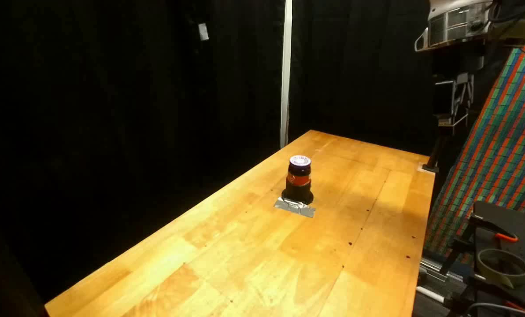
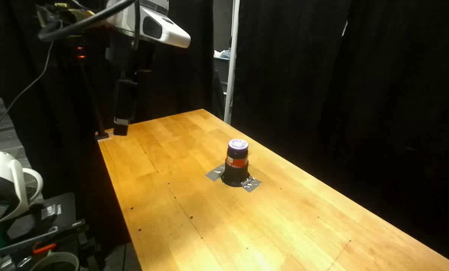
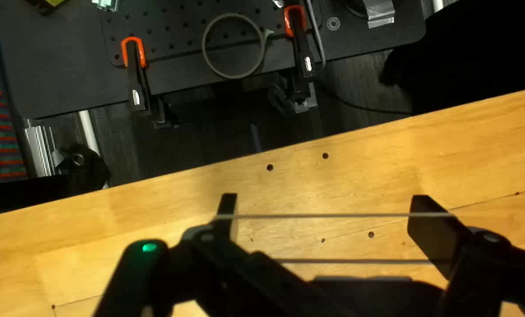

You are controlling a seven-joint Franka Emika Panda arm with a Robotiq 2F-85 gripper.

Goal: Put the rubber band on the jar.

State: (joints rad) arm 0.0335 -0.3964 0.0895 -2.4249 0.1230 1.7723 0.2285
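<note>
The Robotiq gripper (image 3: 325, 210) has its fingers (image 3: 434, 229) spread wide, with the rubber band (image 3: 341, 215) stretched across the gap. In the lower half of the wrist view, two strands run parallel from finger to finger; the band appears looped around both, though its turns at the ends are partly hidden from me. In an exterior view, the Panda arm (image 1: 458, 24) occupies the upper right of the frame, with the gripper well apart from the jar (image 1: 299, 176).

The jar stands upright near the centre of the frame in both exterior views. Its lid (image 1: 300, 160) is on, with an orange-red label (image 2: 237, 162) below. It rises from a black flanged base (image 1: 298, 193), which duct tape (image 1: 295, 208) secures to the wooden table (image 1: 227, 264).

Step in hand, in my judgement: transfer of the loaded band to the jar. The band is on the gripper and not yet on the jar.

Next move, as I judge it: position the gripper over the jar with one strand to each side of the lid. Lower vertically without narrowing the fingers, so that the loop clears the lid and surrounds the body. Release the band only when it is below the lid.
</note>
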